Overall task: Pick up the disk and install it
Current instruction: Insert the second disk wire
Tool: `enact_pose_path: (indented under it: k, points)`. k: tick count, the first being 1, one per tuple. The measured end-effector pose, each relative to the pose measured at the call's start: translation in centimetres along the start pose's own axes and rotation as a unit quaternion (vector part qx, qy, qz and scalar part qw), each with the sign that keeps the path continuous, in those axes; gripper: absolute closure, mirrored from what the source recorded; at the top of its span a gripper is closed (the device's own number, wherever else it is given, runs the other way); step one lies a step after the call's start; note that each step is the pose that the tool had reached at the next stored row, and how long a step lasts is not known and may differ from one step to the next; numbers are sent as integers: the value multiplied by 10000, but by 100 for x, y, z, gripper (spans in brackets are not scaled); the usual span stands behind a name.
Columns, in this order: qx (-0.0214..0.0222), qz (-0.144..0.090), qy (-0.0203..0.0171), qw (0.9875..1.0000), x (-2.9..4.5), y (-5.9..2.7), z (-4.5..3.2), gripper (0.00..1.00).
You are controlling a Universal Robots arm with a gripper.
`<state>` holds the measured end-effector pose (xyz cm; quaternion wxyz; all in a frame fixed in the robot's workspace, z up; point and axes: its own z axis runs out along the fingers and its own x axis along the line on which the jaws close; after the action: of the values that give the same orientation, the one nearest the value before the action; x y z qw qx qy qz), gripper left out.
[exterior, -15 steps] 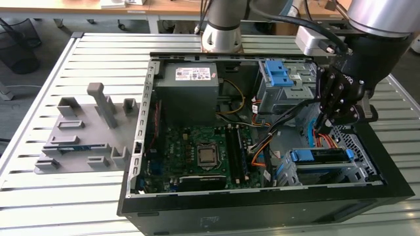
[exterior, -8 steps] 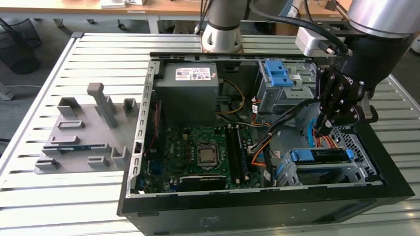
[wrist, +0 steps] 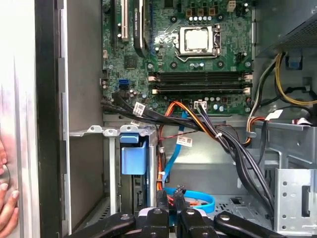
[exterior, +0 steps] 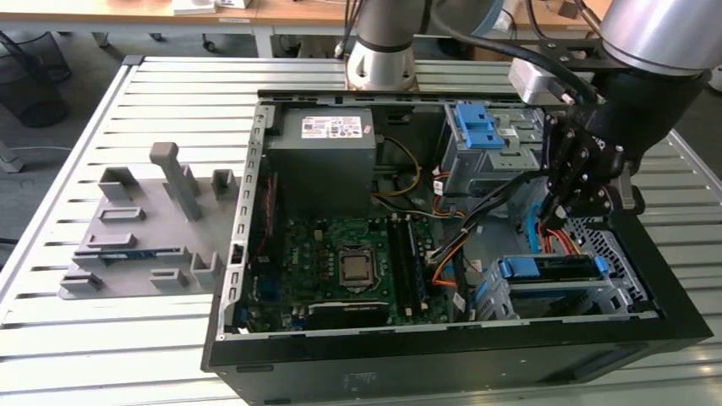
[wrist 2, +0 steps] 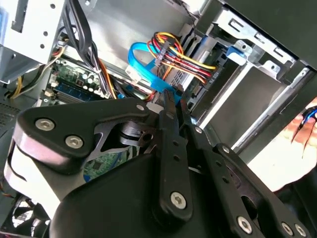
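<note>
Presently the tool (exterior: 567, 222) hangs inside the open computer case (exterior: 631, 338), toward the exterior view's right, above the lower drive cage. Its fingers (wrist: 169, 201) appear drawn nearly together with little gap between them in the first wrist view, and they most likely pinch something thin; a blue data cable (wrist: 195, 198) loops just beyond the tips.

The disk (exterior: 549, 271) sits in the drive cage at the near right corner of the case, its blue carrier frame (exterior: 522, 269) facing the motherboard (exterior: 350, 271). Judged from the exterior view, it lies just below and slightly nearer than the tool, with its long axis running left to right across the cage. In the first wrist view the blue carrier end (wrist: 133, 154) stands to one side of the fingertips, close by but apart from them.

It appears seated in its bay; whether it is fully latched cannot be told. Orange and black cable bundles (wrist: 218, 136) cross between the motherboard and the cage. A person's fingers (wrist: 6, 198) rest at the outer wall of the case. The case stands on a slatted bench (exterior: 101, 347).
</note>
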<state>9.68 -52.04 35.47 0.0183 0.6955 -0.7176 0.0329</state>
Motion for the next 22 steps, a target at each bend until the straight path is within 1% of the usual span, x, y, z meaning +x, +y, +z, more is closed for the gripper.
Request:
enact_pose_path:
  k: [5, 9, 10, 13, 14, 18, 22]
  points:
    - [1, -3, 0, 10000, 77, -2, 37, 84]
    - [6, -5, -1, 10000, 86, -2, 42, 84]
    - [13, -5, -1, 10000, 86, -1, 42, 84]
    - [87, -6, -12, 10000, 91, 16, 46, 84]
    - [97, -5, -16, 10000, 93, 20, 51, 84]
    - [99, -5, -16, 9999, 113, 21, 88, 84]
    - [103, -6, -18, 9999, 161, 21, 123, 84]
